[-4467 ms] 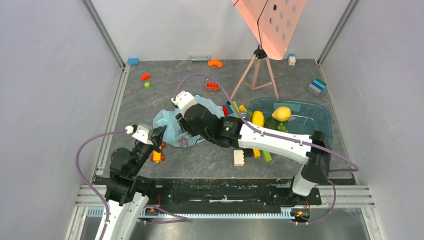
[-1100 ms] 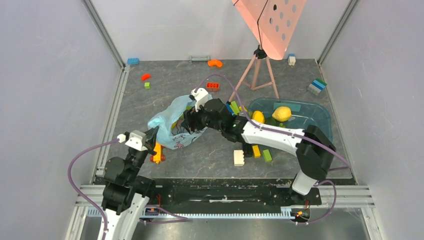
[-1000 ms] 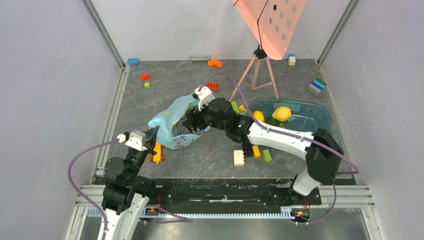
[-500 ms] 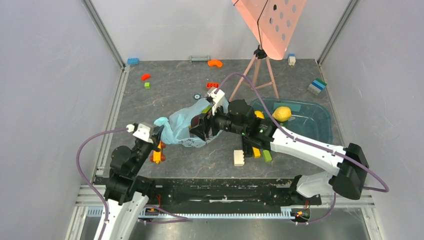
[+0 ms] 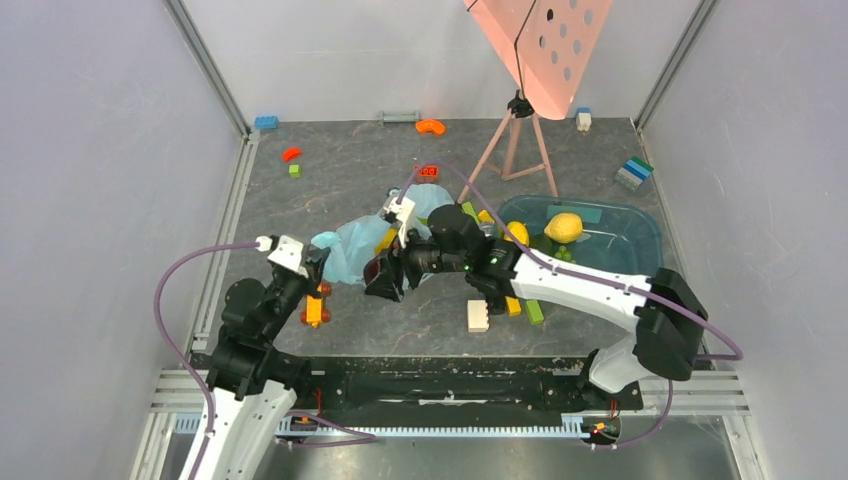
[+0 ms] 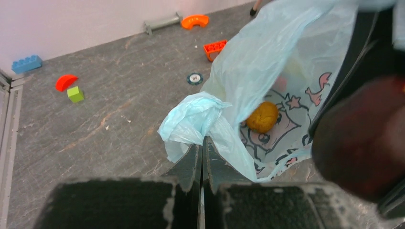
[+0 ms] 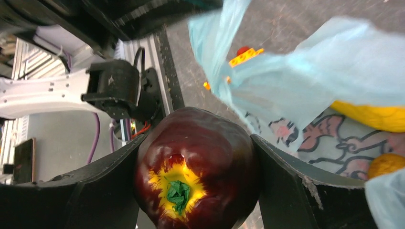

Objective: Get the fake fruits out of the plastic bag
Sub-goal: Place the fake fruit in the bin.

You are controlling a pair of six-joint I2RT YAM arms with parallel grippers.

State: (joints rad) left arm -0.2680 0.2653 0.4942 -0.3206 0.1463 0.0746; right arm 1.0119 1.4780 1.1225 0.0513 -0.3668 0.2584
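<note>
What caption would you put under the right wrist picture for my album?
Black fingers clamp a glossy dark maroon plastic fruit beside the crinkly light blue plastic bag.

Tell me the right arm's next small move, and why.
Probably swing the right arm toward the teal tub and release there. Its jaws clamp the dark plum, which is outside the bag, and the tub holds a lemon. A small orange lies in the bag.

Grey marbled tabletop (image 5: 340,185) — plain pale walls (image 5: 100,150) around.
</note>
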